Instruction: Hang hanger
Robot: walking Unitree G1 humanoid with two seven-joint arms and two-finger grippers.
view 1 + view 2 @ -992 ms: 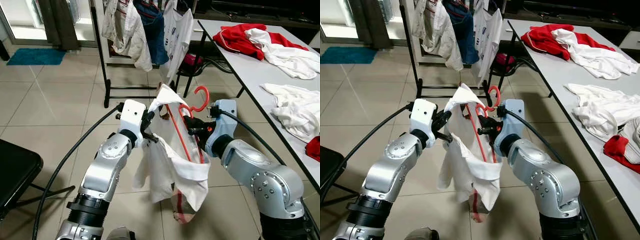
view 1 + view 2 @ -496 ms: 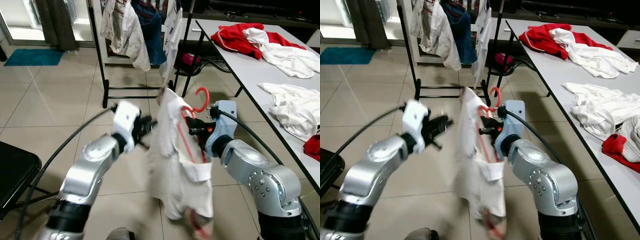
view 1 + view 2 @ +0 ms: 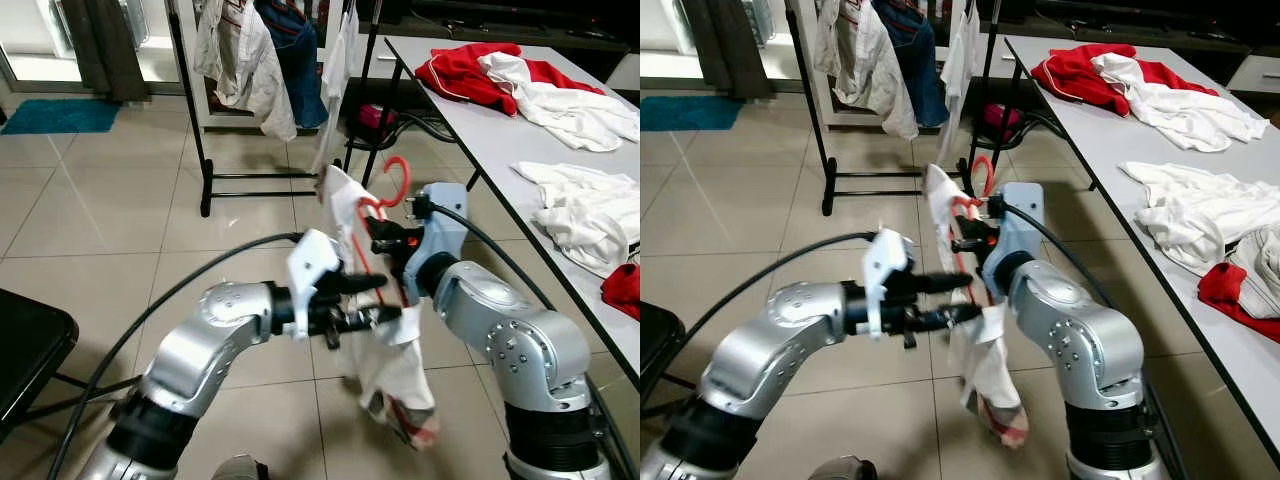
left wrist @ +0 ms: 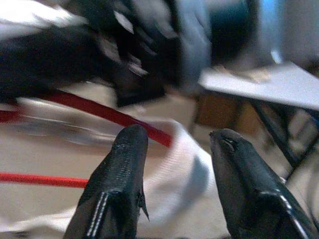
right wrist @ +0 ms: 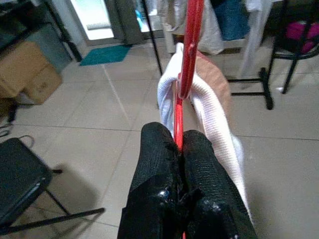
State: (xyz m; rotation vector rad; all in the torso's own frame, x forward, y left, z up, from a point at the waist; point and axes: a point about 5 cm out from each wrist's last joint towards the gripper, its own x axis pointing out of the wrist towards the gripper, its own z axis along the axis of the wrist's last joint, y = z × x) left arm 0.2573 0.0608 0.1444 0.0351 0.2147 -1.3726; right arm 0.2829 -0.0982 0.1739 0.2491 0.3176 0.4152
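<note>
Red hanger (image 3: pixel 372 232) held near the middle of the left eye view, pinched between the closed fingers of the right gripper (image 5: pixel 180 149), with a white garment (image 3: pixel 385 340) draped on it and hanging down toward the lower middle of the frame. Hook of the hanger pointing up, above the right gripper; long axis of hanger and cloth close to vertical, slightly leaning.

Left gripper (image 3: pixel 375 300) reaching in from the lower left, fingers (image 4: pixel 124 164) spread apart and holding nothing, set level against the white cloth and the red wire, just below the right gripper. Touching or only just beside: not possible to tell.

Clothes rack (image 3: pixel 190 110) standing in the upper left to upper middle of the frame, beyond both grippers, already carrying several garments (image 3: pixel 250 55). Table (image 3: pixel 500 150) with red and white clothes along the right edge.

Decisive relation, as a judgement: rack rail lying ahead and above the hook, so right arm the only one placed to carry the hanger there. Probably needed: lifting the hook forward and upward. Loose cloth swinging below as a possible trouble.
</note>
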